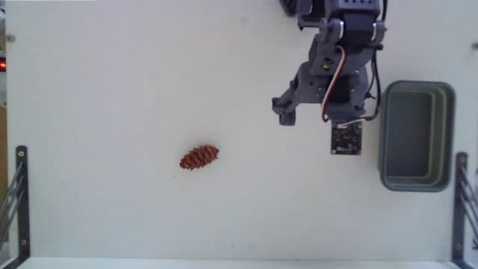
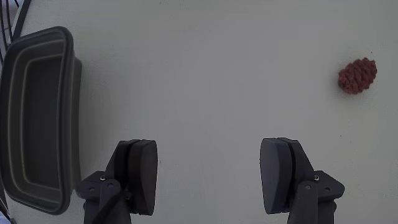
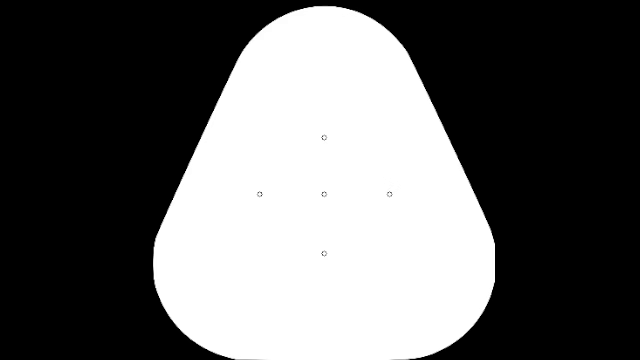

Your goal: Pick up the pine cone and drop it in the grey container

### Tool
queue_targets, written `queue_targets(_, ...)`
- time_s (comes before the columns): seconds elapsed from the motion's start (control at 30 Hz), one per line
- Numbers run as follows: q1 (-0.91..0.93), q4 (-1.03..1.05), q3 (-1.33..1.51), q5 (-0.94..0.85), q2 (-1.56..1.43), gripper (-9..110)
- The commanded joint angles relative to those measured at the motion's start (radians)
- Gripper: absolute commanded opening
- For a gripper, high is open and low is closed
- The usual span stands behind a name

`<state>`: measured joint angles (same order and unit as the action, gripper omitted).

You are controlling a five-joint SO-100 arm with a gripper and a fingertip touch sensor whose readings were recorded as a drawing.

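Pine cone [image 1: 199,158] lies nearly left-right in the fixed view; only the wrist view shows the gripper [image 2: 214,177] spread wide, empty.

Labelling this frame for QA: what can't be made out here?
- Arm base: cut off by the top edge of the fixed view.
- Hand: its fingers run off the wrist view's bottom edge; in the fixed view only one shows plainly.
- Grey container: its left side is cut off in the wrist view. The fixed view shows it whole.
- Pine cone: too small in either view to count scales.
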<state>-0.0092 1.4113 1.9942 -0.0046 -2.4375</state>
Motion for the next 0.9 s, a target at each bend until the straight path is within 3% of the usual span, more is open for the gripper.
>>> queue_targets(0.0,0.009,0.019,0.005,0.005,-0.043,110)
queue_targets(0.87,0.009,0.019,0.005,0.005,-0.043,110)
